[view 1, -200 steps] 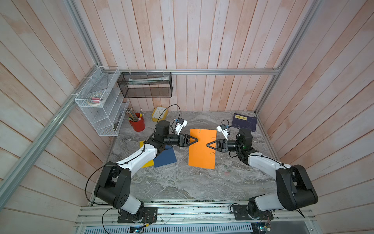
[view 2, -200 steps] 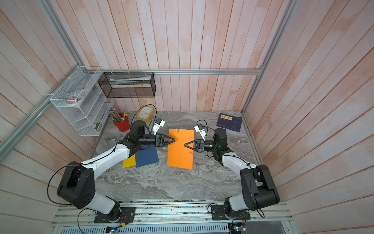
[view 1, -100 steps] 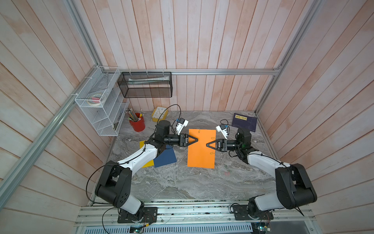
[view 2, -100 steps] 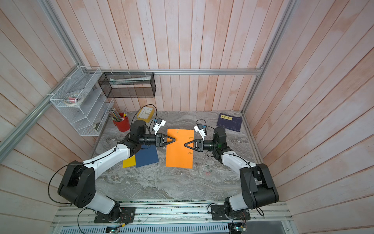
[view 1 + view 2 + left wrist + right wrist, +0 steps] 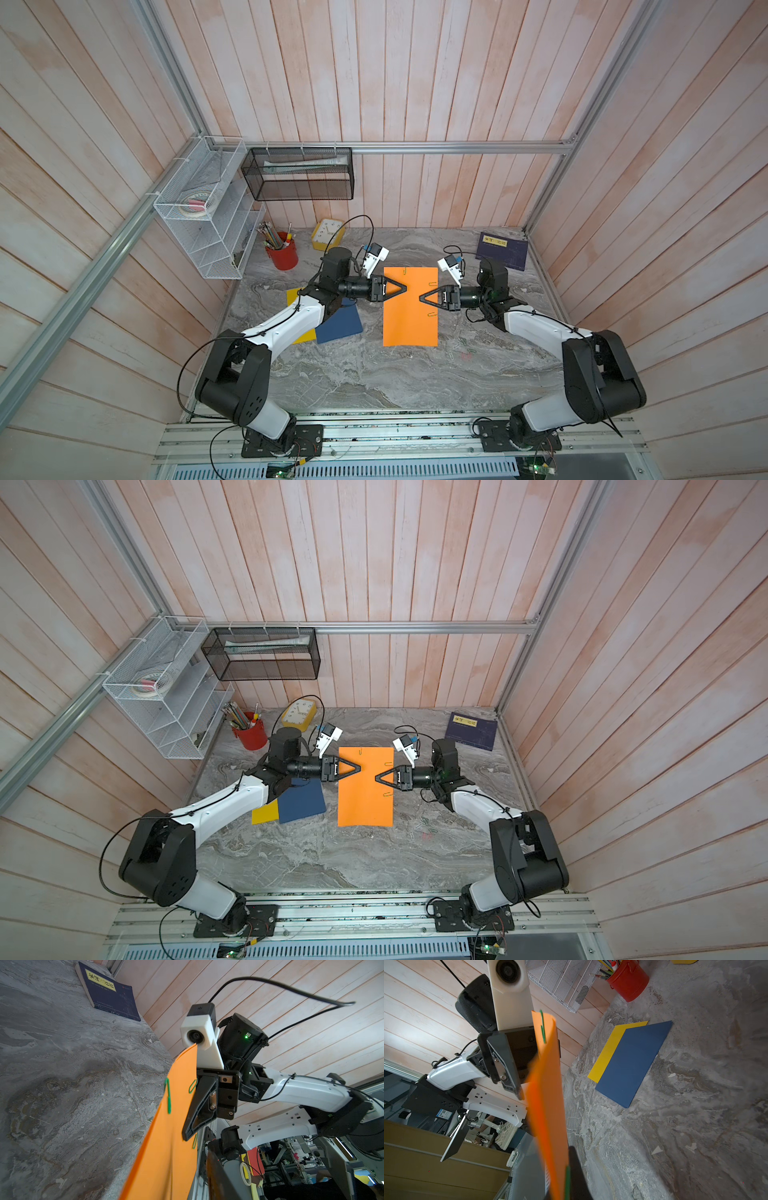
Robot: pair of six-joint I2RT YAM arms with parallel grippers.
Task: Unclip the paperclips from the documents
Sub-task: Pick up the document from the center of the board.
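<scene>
The marble table (image 5: 332, 374) fills the floor of the cell. Over its middle we see the orange sheet (image 5: 409, 320), raised clear of the surface between the two arms; both wrist views confirm the gap beneath it. The blue sheet (image 5: 340, 326) lies flat on the table under the left arm, overlapping the yellow sheet (image 5: 294, 296).

The right gripper (image 5: 422, 297) is clamped on the orange sheet's right edge and carries it. The left gripper (image 5: 405, 287) meets the opposite edge, one finger on each face of the sheet; we cannot tell whether it is pinching yet.

Three green paperclips (image 5: 168, 1095) sit on the orange sheet. One is on its far edge, and two are on the right edge, either side of the right gripper. Loose clips (image 5: 464, 342) lie on the table near the right arm.
</scene>
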